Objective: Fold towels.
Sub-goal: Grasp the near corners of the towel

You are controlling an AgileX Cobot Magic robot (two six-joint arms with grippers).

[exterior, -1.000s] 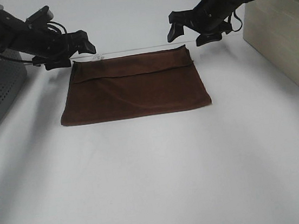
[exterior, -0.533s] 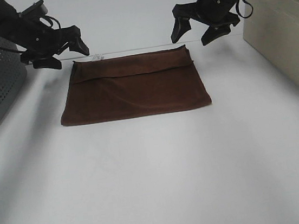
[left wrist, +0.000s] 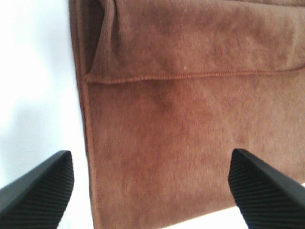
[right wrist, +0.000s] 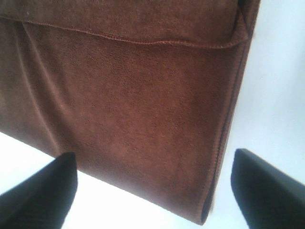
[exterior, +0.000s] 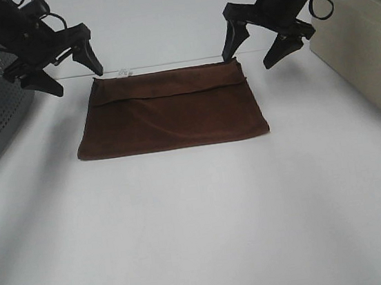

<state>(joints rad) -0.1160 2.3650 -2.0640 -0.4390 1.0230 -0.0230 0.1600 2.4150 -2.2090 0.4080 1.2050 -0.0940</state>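
Brown towel (exterior: 169, 114) lies folded flat toward the table's (exterior: 202, 238) twelve o'clock. Your left gripper (exterior: 76, 78) and right gripper (exterior: 248, 59) hang wide open at its ten and two o'clock corners, likely staged for the next fold.

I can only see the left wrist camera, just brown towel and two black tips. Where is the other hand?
Observer: The right hand hangs open by the back right corner of the towel, as the high camera shows it.
Kid: Is my hand grabbing the towel?
Observer: No. The high camera shows your left hand open beside the back left corner, holding nothing.
Kid: Is there anything else I can't see?
Observer: A small white tag sticks out at the towel's back edge.
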